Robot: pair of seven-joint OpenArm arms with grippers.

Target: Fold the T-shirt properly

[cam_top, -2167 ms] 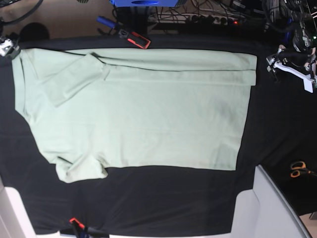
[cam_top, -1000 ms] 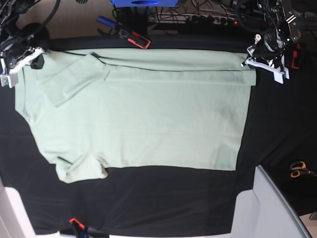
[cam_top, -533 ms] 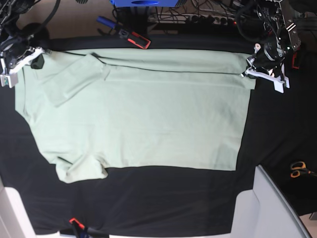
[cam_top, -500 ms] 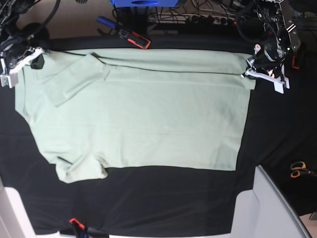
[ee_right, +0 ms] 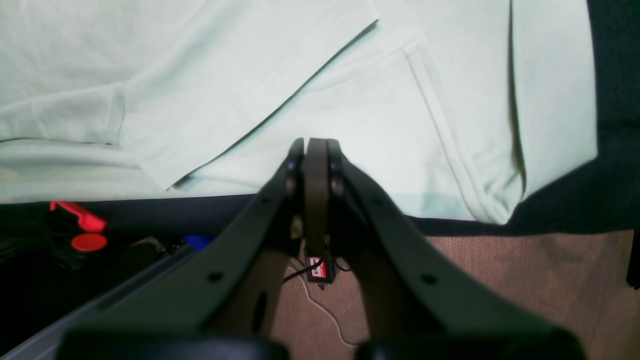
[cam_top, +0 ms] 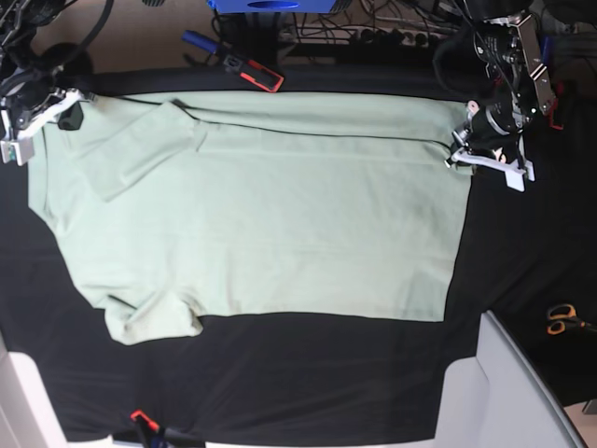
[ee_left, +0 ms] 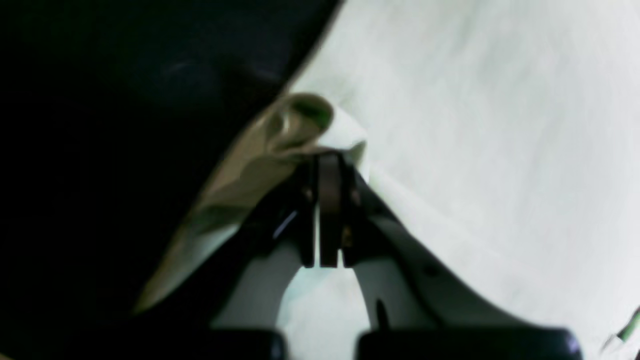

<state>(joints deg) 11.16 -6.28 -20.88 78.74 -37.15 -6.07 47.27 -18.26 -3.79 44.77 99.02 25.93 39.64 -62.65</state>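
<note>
While the shirt lies flat across the middle of the black-clothed table, its far long edge is folded over, one sleeve lying on the body. Hem end is toward the table's right edge in base view, neck end toward the left. Left gripper sits at the hem's far corner, jaws pinched onto a bunched bit of shirt fabric; left wrist view shows the cloth curled up at the fingertips. Right gripper is at the far-left corner by the neck end, jaws closed on nothing; right wrist view shows the tips over the flat cloth beside the folded sleeve, touching or just above, can't tell. Scissors lie near the right edge, well apart from the shirt.
</note>
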